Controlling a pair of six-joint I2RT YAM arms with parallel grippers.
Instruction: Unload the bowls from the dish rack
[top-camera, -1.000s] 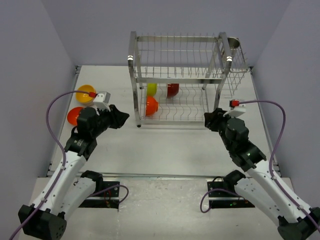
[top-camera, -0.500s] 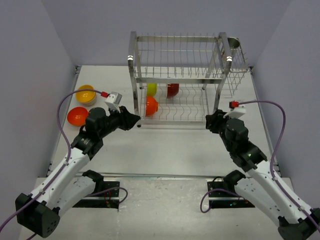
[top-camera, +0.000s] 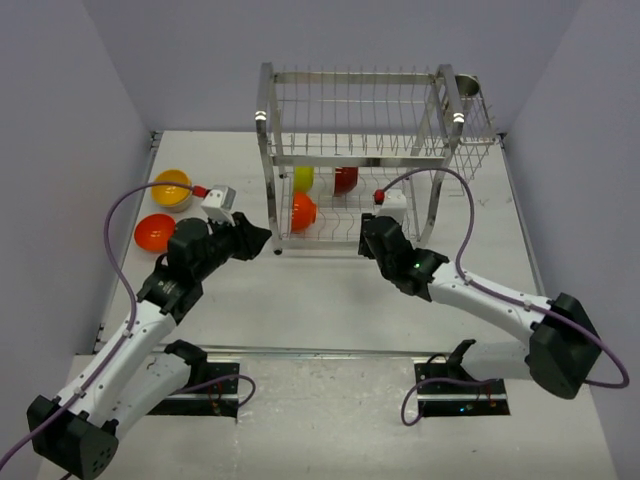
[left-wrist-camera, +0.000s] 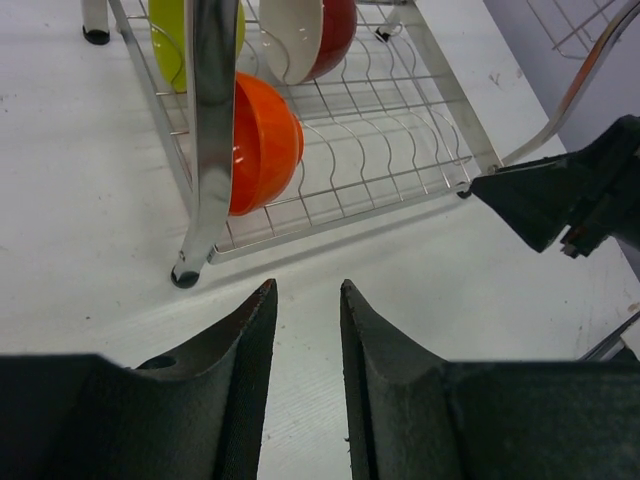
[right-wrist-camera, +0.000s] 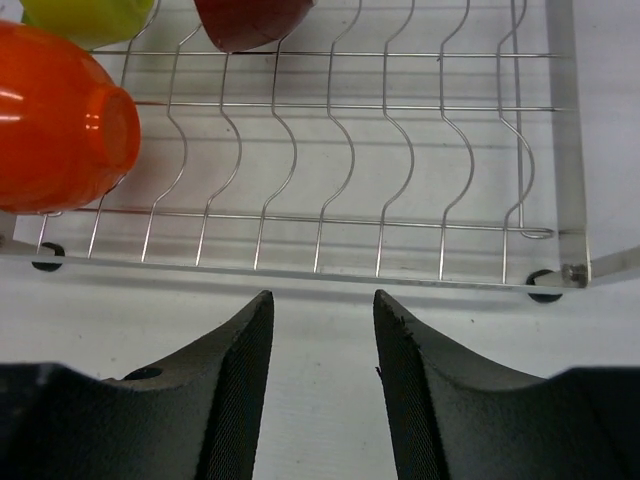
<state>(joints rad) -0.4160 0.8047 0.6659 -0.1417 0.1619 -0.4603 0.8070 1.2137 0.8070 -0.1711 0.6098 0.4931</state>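
Left wrist view: left gripper (left-wrist-camera: 305, 290) is spread a little, with nothing between the fingers (left-wrist-camera: 245, 350). It is held high over the table (left-wrist-camera: 90, 250), just outside the near-left corner of the dish rack (left-wrist-camera: 454, 100). The corner post (left-wrist-camera: 213, 120) stands straight ahead of the tips. The orange bowl (left-wrist-camera: 265, 140) is on the lower shelf just behind the post and to its right. I cannot tell whether bowl and post touch.

Right wrist view: right gripper (right-wrist-camera: 320, 300) is spread wider and empty, facing the near rail of the lower shelf at about mid-width. From here the orange bowl (right-wrist-camera: 60, 118) lies far and to the left, with only low shelf wire between. It stands on edge, foot turned right toward this gripper and mouth turned left toward the post, so its axis runs left-right along the shelf.

Top external view: left gripper (top-camera: 262, 238) is the nearer of the two to the bowl; right gripper (top-camera: 368, 232) is somewhat farther. I judge access matters more than nearness here. The left has the post in its line, while the right has an open front.

Lime-green bowl (top-camera: 303, 179) and dark red bowl (top-camera: 346, 180) stand at the far side of the same shelf. Yellow bowl (top-camera: 172, 187) and orange-red bowl (top-camera: 152, 231) lie on the table at left, out of the rack.
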